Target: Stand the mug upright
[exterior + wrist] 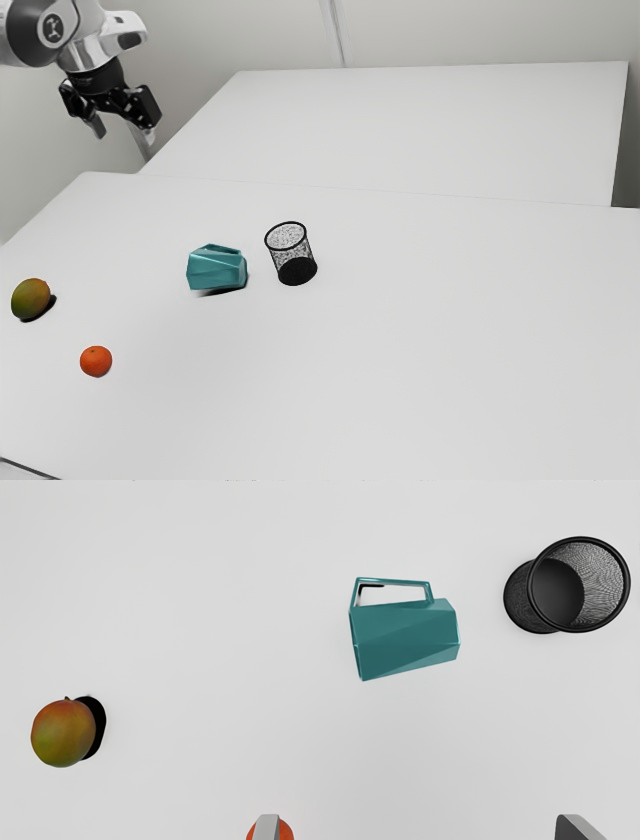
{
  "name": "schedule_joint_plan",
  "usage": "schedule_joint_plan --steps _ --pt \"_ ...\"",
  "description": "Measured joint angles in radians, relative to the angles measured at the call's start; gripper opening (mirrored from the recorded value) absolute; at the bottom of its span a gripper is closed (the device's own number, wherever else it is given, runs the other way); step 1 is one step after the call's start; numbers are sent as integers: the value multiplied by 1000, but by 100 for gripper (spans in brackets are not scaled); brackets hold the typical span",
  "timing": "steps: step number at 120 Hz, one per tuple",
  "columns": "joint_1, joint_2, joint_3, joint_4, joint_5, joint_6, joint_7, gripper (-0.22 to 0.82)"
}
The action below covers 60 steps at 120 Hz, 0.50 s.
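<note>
Mug (pixel 405 640) lies sideways on the worktop (pixel 210 605); the tool (pixel 422 826) is spread and empty. An off-centre grip could let it twist into the nearby bin (pixel 517 597).

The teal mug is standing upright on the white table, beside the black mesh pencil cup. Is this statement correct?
Not upright: the wrist view shows the teal mug lying on its side. It is indeed on the white table, beside the black mesh pencil cup.

Arm (pixel 95 38): enters exterior view's upper left, white | gripper (pixel 124 132): black, held high, pointing down | fingers (pixel 266 828): parted wide, tips at wrist view's bottom edge
</note>
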Motion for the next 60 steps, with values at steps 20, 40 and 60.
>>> schedule_joint_plan --steps 20,40,60 --pt "1 4 0 -8 -3 20 8 60" --pt "32 68 3 -8 -25 44 13 60" --pt "111 134 8 -38 -231 58 19 60"
